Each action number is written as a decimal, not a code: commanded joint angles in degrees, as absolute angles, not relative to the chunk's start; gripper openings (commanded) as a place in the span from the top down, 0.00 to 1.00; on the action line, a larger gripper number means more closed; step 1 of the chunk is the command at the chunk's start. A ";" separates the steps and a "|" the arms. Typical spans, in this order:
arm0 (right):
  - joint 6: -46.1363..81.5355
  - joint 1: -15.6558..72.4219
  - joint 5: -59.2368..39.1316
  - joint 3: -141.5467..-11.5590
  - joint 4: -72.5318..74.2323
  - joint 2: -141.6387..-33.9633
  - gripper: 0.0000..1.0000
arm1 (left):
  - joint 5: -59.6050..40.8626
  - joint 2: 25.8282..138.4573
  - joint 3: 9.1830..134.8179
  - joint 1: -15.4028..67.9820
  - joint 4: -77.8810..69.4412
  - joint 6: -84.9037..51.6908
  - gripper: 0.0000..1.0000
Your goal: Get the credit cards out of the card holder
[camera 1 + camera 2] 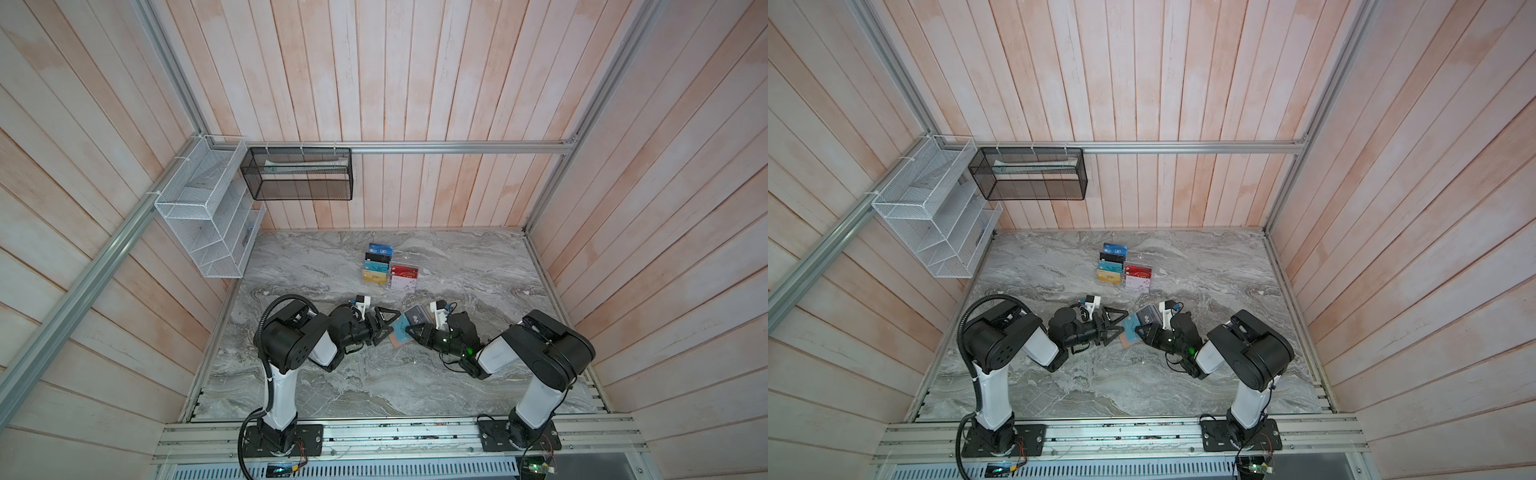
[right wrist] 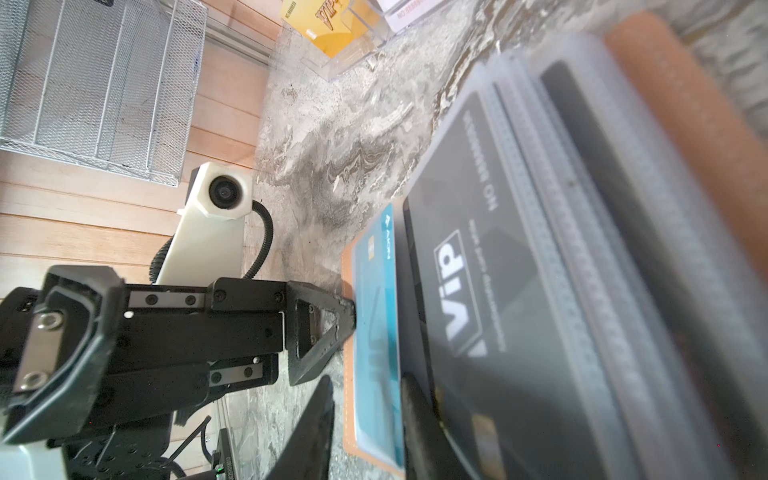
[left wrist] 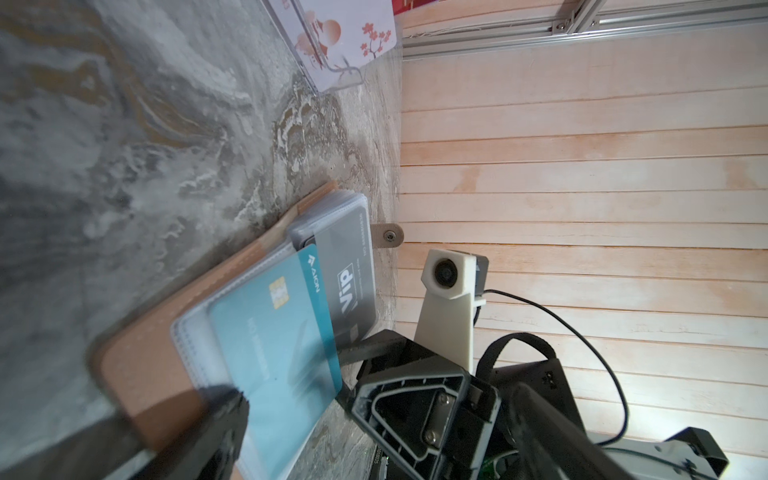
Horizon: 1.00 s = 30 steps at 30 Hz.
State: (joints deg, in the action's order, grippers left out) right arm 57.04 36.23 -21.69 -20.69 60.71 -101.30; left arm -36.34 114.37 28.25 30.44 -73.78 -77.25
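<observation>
1. The tan card holder (image 3: pixel 137 365) lies open on the grey marble table (image 1: pixel 332 374), between the two grippers.
2. A teal credit card (image 3: pixel 282 353) shows on the page nearer the left gripper (image 1: pixel 395 321). A black "VIP" card (image 3: pixel 353 266) sits in a clear sleeve on the other page.
3. The left gripper's jaws are spread wide and hold nothing. One fingertip (image 2: pixel 347 318) meets the holder's outer edge.
4. The right gripper (image 3: pixel 353 372) has its fingers partly closed on either side of the teal card's edge. They do not pinch it yet.
5. A clear stand (image 2: pixel 357 50) of cards sits farther back, well apart.
</observation>
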 commanded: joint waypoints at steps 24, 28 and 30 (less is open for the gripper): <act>57.22 34.70 -22.76 -22.26 66.97 -104.24 0.90 | -36.74 120.23 25.14 30.15 -66.38 -75.40 0.00; 56.84 34.71 -22.90 -23.00 66.24 -104.42 0.94 | -36.74 120.41 25.05 30.10 -66.44 -75.33 0.00; 56.82 34.62 -22.85 -23.11 66.19 -104.50 0.95 | -36.74 120.40 24.89 30.01 -66.48 -75.37 0.00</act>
State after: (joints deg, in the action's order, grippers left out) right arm 57.43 34.79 -22.17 -21.85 65.10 -103.83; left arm -37.52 115.94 27.68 30.04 -77.58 -77.69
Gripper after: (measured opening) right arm 0.055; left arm 0.999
